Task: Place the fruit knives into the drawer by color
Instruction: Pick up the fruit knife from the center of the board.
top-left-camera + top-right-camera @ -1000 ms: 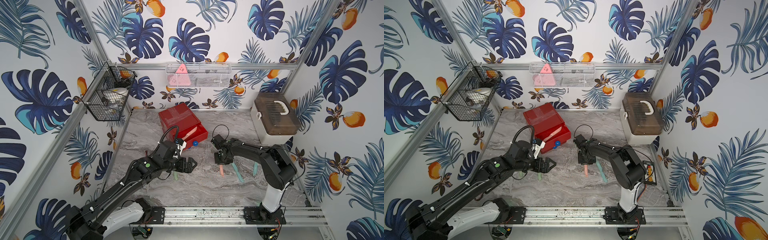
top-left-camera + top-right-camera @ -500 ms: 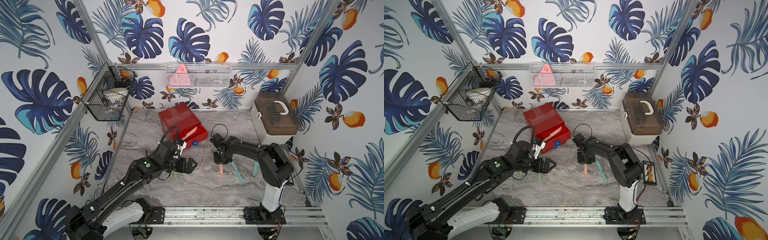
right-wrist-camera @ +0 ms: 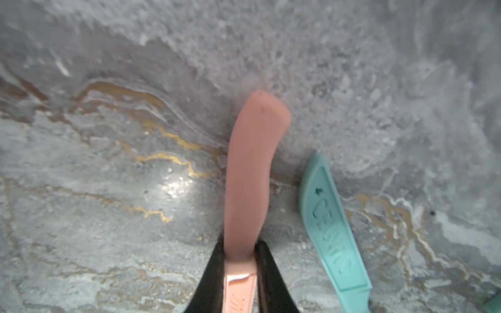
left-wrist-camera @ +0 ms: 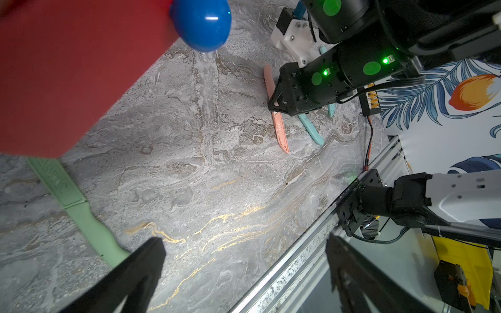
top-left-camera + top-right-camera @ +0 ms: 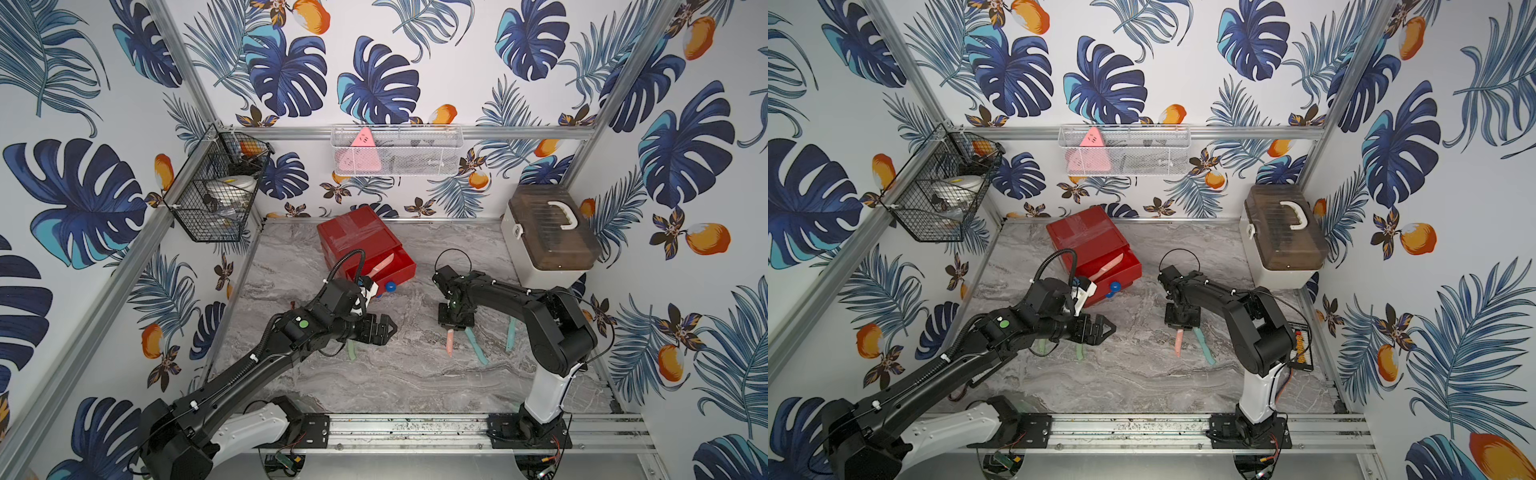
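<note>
The right gripper (image 3: 240, 245) is closed narrowly on the pink knife (image 3: 250, 168), its arm pointing straight down at the table (image 3: 108, 168), a teal knife (image 3: 333, 244) just beside. The left gripper (image 4: 244, 239) stands wide and empty, slanting down near the green knife (image 4: 81, 208), before the red chest (image 5: 357, 237).

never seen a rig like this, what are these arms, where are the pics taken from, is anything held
Two black robot arms stand on a rail, each ending in a two-fingered gripper. Two pictures look down on everything from above; two come from cameras on the arms' wrists. On the marble table: a red drawer chest, one drawer open with a pink knife inside, a green knife, two teal knives, a white box with a brown lid. The right gripper is shut on a second pink knife, low by the table. The left gripper is open and empty.
</note>
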Motion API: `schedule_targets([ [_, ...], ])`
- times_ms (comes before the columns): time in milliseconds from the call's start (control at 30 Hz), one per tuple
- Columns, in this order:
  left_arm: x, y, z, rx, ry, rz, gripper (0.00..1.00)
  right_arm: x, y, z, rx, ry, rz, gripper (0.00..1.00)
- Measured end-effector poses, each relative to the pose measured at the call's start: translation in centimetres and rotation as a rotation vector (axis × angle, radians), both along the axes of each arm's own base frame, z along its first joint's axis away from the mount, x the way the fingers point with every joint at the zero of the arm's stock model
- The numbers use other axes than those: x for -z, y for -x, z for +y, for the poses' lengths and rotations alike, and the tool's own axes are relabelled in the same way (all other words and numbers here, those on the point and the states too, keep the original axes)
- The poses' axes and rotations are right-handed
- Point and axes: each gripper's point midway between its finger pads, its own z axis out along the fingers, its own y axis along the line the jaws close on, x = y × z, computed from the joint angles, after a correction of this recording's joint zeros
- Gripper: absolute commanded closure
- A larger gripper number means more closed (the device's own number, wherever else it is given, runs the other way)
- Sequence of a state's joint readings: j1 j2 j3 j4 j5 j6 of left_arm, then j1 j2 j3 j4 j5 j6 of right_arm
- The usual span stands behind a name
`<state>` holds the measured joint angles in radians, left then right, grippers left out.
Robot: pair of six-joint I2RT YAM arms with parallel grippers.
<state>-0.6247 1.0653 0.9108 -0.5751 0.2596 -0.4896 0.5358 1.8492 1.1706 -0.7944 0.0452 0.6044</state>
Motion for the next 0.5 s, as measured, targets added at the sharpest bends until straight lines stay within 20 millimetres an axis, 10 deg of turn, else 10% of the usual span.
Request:
schedule_targets([
  [500, -2.7, -1.3, -1.0, 0.058, -0.025, -0.066, 0.01, -4.3, 2.7, -0.2, 0.288, -0.167, 0.074, 1.0],
])
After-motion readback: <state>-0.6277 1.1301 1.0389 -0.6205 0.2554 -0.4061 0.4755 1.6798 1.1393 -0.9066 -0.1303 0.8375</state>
